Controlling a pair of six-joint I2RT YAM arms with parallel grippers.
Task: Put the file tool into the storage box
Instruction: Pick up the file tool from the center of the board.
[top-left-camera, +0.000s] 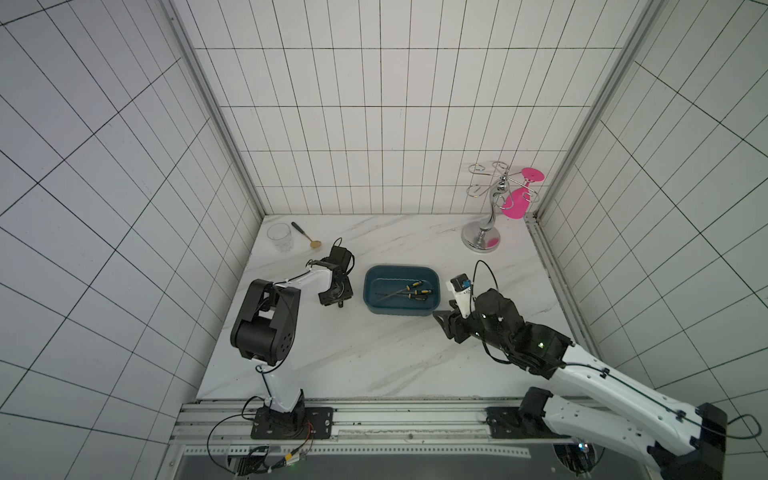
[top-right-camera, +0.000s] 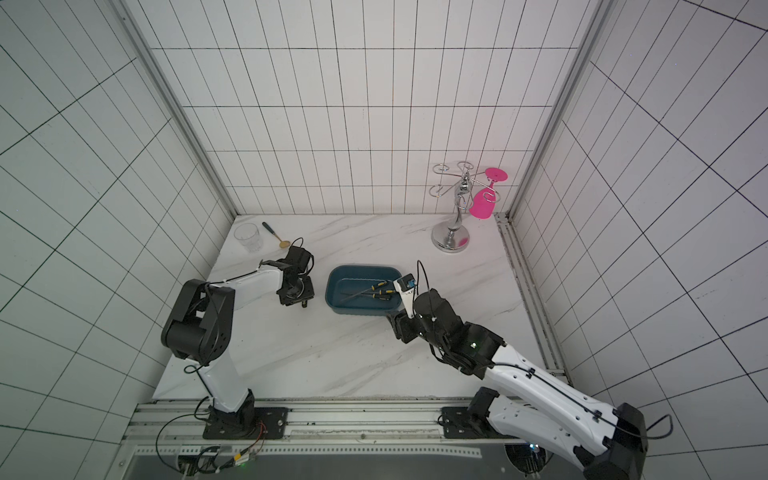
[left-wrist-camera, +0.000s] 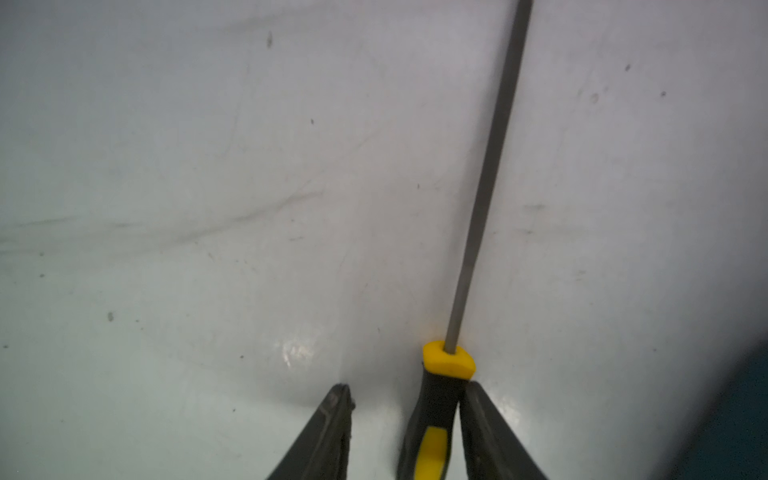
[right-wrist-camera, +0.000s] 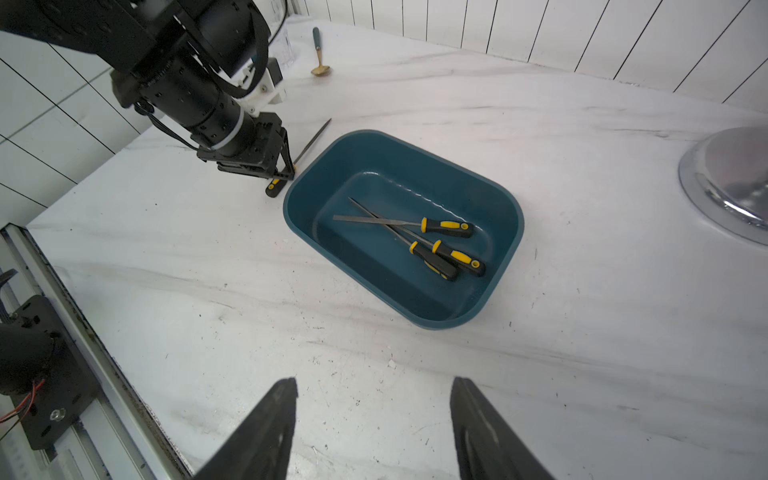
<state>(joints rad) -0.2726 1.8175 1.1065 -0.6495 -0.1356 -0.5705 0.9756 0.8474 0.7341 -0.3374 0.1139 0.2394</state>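
**Left arm** (top-left-camera: 266, 320): elbow folded high above its base, white forearm reaching forward, wrist bent so that the left gripper (left-wrist-camera: 406, 386) points straight down. Its 2 jaws stand partly apart.

**Right arm** (top-left-camera: 602, 378): stretched low and forward from its base, slanting inward. The right gripper (right-wrist-camera: 374, 380) tilts downward, its 2 jaws spread wide.

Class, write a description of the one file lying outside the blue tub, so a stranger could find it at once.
On the white marble table, find the teal storage box. Just outside its wall, under the left gripper, lies a file with a black-and-yellow handle. The three matching files lie inside the box; this one lies on bare marble.
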